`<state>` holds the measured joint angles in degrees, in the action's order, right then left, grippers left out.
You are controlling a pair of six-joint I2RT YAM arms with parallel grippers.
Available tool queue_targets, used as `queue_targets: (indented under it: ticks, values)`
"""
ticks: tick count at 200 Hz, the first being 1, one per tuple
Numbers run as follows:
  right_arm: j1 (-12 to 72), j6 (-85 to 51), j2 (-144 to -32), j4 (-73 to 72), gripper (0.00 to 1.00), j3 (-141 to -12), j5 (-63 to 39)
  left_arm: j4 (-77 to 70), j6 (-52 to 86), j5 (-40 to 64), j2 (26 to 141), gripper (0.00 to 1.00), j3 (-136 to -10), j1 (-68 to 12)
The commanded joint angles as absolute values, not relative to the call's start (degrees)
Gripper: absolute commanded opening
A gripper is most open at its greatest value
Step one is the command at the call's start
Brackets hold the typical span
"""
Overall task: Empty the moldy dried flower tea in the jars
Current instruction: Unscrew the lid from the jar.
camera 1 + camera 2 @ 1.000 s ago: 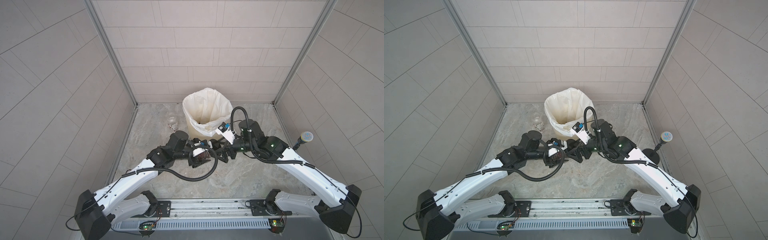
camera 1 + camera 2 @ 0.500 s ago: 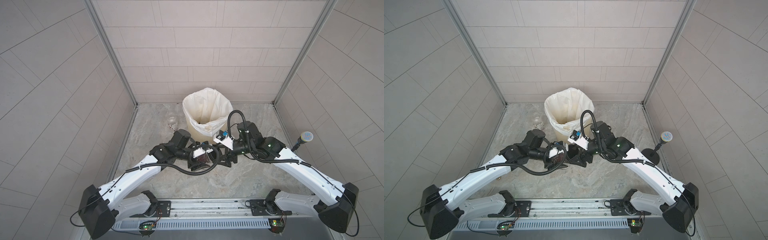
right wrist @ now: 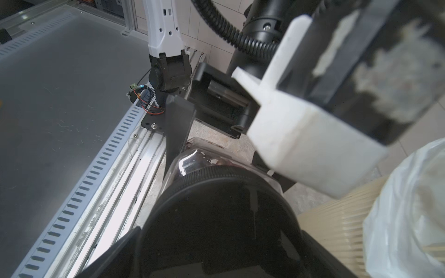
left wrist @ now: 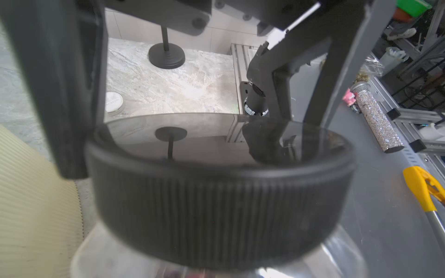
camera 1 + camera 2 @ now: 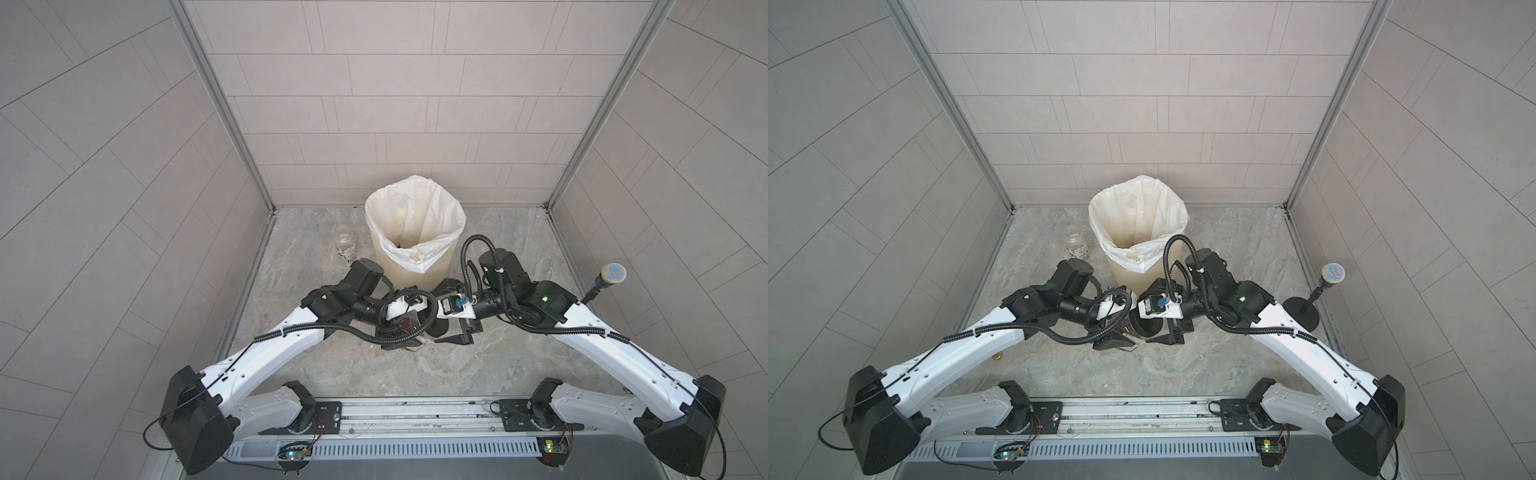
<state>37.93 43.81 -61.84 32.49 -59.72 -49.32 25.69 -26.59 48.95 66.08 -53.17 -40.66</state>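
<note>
Two pincers meet low over the front of the marbled bench [image 5: 374, 370], sharing one squat black-lidded jar [image 3: 185, 163] turned on its side. The left pincer [image 5: 405, 326] is clamped across the jar's clear body, through which the moldy dried flower tea [image 3: 214, 158] shows as a dark reddish mass. The ribbed black lid [image 4: 216, 204] is on the jar and points at the right pincer [image 3: 221, 226]. Its jaws are spread wide, one finger on either side of the lid; whether they press it cannot be told.

Just behind the pair stands the cream ribbed bin [image 5: 415, 270], its white liner [image 5: 440, 208] folded over the rim, with brownish marks low inside. A round white cap [image 4: 113, 102] lies flat on the bench near the bin's base.

Just beside the bin on the robot's left, a labelled clear jar [image 5: 344, 245] stands upright in both top views; what it holds is too small to make out. Well apart, at the bench's right edge, a black stand [image 5: 1302, 313] carries a round speckled head [image 5: 1333, 273].
</note>
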Motion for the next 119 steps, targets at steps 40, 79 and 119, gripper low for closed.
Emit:
queue_targets:
  ticks: [40,79,119]
  values:
    - [38.67,20.75,-56.99,24.96,1.00,-58.45,-49.05,18.33,-24.88,40.46,63.67,0.65,-52.29,-39.84]
    - [38.58,5.52,-57.73,25.07,0.98,-59.13,-43.17,13.49,-23.95,36.22,62.55,0.65,-50.32,-39.88]
    - [38.67,-4.96,-61.25,30.34,0.96,-64.57,-39.01,11.16,-23.90,33.62,61.66,0.65,-49.23,-39.87]
